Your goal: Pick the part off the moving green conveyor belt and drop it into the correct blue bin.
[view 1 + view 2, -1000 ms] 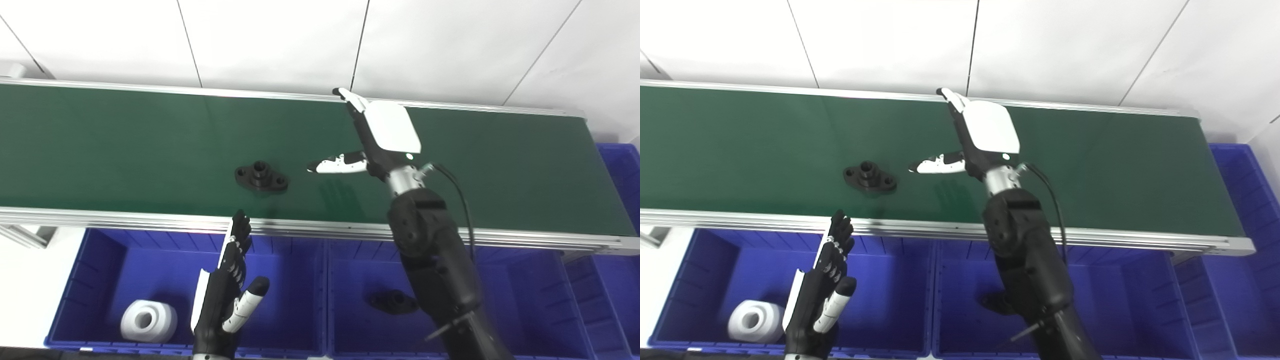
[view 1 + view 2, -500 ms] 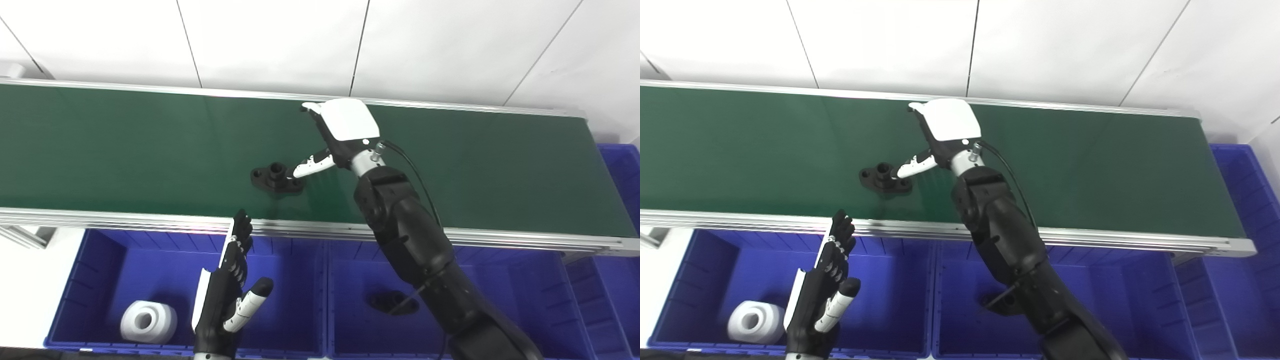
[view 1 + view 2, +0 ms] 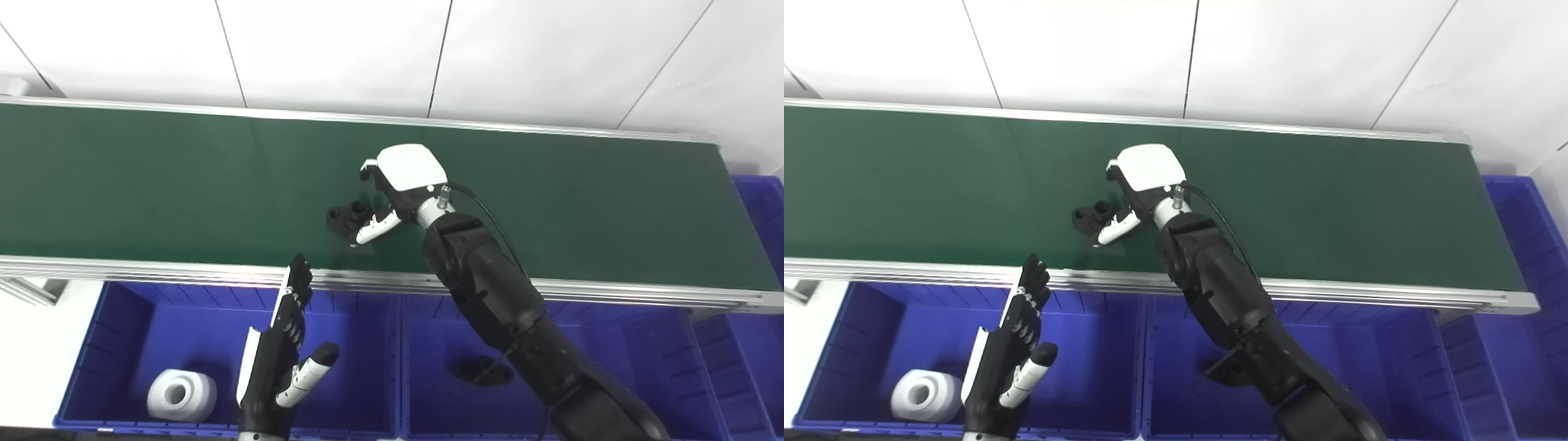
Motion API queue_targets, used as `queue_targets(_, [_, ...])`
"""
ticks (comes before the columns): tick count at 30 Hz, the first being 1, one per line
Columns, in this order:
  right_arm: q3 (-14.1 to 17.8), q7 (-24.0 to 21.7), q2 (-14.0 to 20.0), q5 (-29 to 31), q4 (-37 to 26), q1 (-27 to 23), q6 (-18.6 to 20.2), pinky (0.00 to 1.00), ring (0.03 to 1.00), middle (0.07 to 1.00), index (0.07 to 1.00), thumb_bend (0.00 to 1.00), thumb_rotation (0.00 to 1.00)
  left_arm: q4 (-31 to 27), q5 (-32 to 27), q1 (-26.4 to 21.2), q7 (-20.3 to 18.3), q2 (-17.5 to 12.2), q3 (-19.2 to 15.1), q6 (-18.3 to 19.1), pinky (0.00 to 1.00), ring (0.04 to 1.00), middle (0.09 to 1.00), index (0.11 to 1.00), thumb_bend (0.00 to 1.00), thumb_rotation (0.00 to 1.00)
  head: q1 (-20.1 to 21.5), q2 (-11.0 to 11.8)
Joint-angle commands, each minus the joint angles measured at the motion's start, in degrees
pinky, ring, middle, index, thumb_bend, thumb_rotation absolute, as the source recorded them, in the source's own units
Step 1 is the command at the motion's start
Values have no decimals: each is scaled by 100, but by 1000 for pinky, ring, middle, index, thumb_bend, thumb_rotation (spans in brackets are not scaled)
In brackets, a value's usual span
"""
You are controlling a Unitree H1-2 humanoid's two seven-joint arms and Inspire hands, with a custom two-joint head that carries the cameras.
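A black flanged part (image 3: 343, 218) lies on the green conveyor belt (image 3: 153, 184), near its front edge. My right hand (image 3: 392, 190) is low over the part's right end and open around it. The thumb (image 3: 371, 228) is on the near side and the curled fingers (image 3: 367, 166) are on the far side. The part's right half is hidden under the hand, so I cannot see contact. In the right eye view the part (image 3: 1088, 215) sits left of the same hand (image 3: 1142, 184). My left hand (image 3: 278, 367) is open and empty, held edge-up over the left blue bin (image 3: 122, 306).
The left bin holds a white cylindrical part (image 3: 182, 394). The middle blue bin (image 3: 643, 367) holds a black flanged part (image 3: 484, 370), partly behind my right forearm. Another blue bin (image 3: 759, 208) stands at the belt's right end. An aluminium rail (image 3: 184, 269) edges the belt.
The part has ridden rightward along the belt. My right hand has swung left and down onto it, its fingers curling from flat to cupped around it. The left hand has barely moved.
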State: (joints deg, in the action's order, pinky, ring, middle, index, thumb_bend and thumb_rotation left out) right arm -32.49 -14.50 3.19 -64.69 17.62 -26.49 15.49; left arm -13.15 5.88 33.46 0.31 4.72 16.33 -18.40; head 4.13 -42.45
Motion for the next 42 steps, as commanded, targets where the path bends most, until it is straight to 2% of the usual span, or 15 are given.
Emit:
queue_targets(1, [-41, 2, -83, 51, -24, -97, 112, 201, 289, 413, 688, 967, 480, -180, 60, 81, 8, 152, 180, -153, 1000, 1000, 1000, 1000, 737, 734, -6, -11])
queue_targets(4, [-61, 53, -77, 168, 114, -28, 107, 206, 286, 389, 602, 883, 407, -204, 93, 95, 20, 153, 185, -142, 1000, 1000, 1000, 1000, 734, 742, -15, -35])
queue_targets(7, [-51, 360, -41, 344, 303, 62, -26, 233, 306, 389, 492, 710, 287, -220, 49, 104, 3, 140, 195, -133, 1000, 1000, 1000, 1000, 739, 735, -18, -40])
queue_targets(8, [-41, 564, -27, 398, 372, 108, -81, 214, 283, 361, 480, 607, 217, -222, 46, 110, 7, 144, 195, -131, 1000, 1000, 1000, 1000, 733, 733, -18, -40])
queue_targets(11, [-1, 957, -13, 614, 439, 213, -128, 197, 263, 335, 476, 524, 161, -262, 53, 136, 11, 147, 199, -97, 1000, 1000, 1000, 1000, 731, 736, -7, -54])
queue_targets(19, [-30, 1708, -51, 885, 504, 355, -126, 157, 216, 293, 486, 504, 145, -313, 60, 161, 3, 125, 201, -67, 1000, 1000, 1000, 1000, 721, 743, 2, -68])
queue_targets(29, [-114, 2018, -48, 898, 533, 416, -46, 122, 179, 257, 475, 507, 144, -327, 38, 166, 14, 137, 206, -20, 1000, 1000, 1000, 1000, 723, 744, 2, -75])
queue_targets(36, [-110, 1910, 33, 928, 216, 444, -33, 125, 179, 249, 473, 508, 145, -376, 36, 173, -17, 94, 219, 30, 1000, 1000, 1000, 1000, 693, 757, 55, -106])
queue_targets(42, [-116, 1441, 345, 817, -661, 438, -82, 147, 201, 276, 481, 507, 147, -384, -21, 158, -30, 44, 199, 85, 1000, 1000, 1000, 1000, 703, 758, 132, -120])
